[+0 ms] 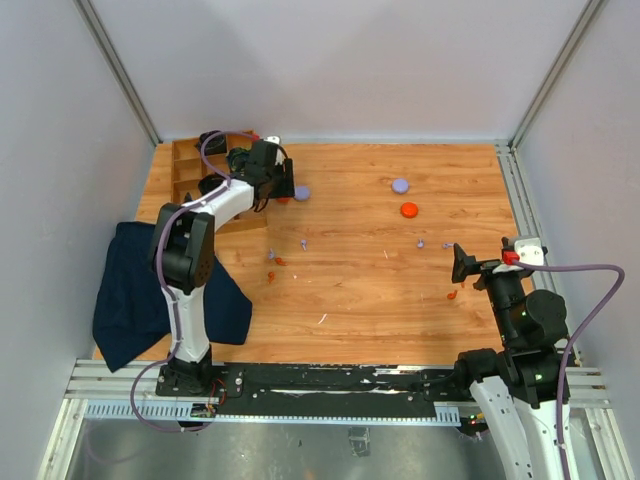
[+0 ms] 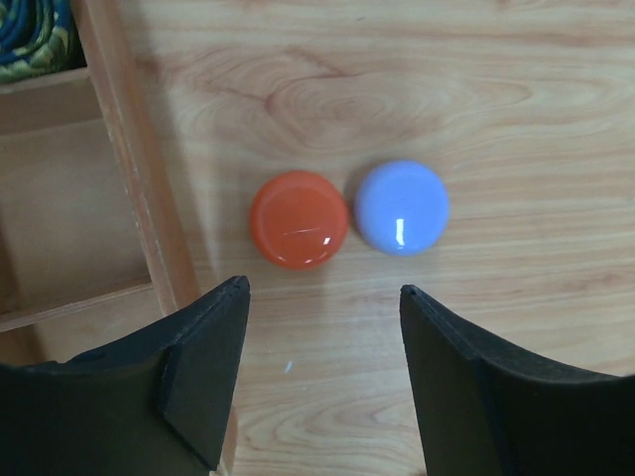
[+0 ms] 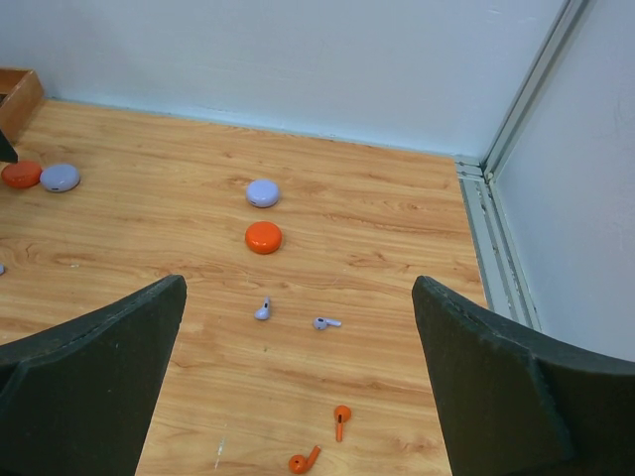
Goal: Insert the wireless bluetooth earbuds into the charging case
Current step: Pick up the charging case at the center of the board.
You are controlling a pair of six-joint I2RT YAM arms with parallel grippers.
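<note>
Wood-grain table carries tiny stemmed earbuds; some orange-red, some lavender.

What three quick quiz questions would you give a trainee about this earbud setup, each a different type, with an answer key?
1. True or false: the left gripper is clamped on the orange disc.
2. How many orange earbuds show in the right wrist view? A one, B two, C five.
3. Fill in: the cloth beside the left arm is dark ____.
Key: 1 false, its jaws stand open, short of the disc; 2 B; 3 blue.
</note>
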